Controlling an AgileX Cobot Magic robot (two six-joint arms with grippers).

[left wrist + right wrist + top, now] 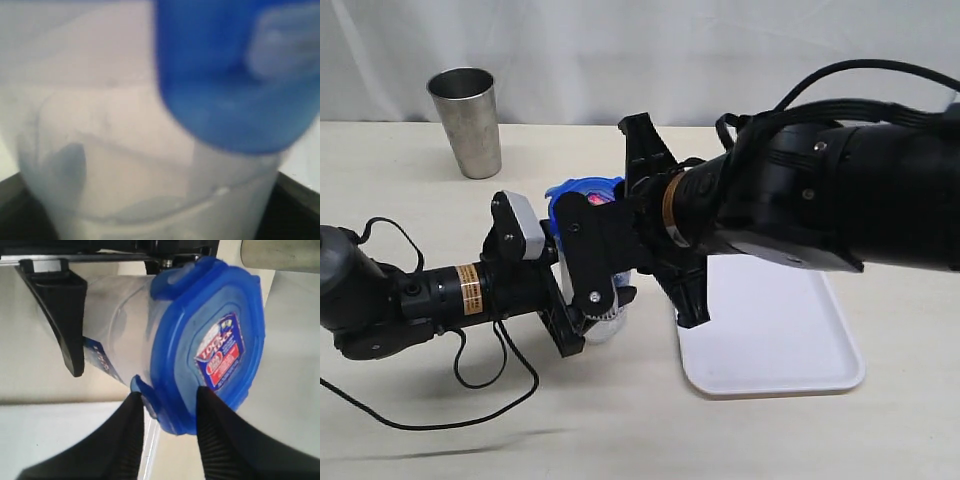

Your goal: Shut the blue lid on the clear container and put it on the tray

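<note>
The clear container (611, 323) is held off the table, tilted, with my left gripper (586, 300) shut around its body. It fills the left wrist view as a blurred clear wall (125, 165). The blue lid (210, 340) sits on its mouth, sticker facing the right wrist camera, and shows as a blue patch (580, 190) in the exterior view. My right gripper (167, 402) pinches the lid's edge: one finger presses a side flap (145, 395) and the other rests on the lid's top. The white tray (775, 330) lies flat on the table below the right arm.
A tapered steel cup (467, 120) stands upright at the back left of the table. The left arm's cable (490, 375) loops over the table near the front left. The right arm (840, 190) hangs over the tray's far end.
</note>
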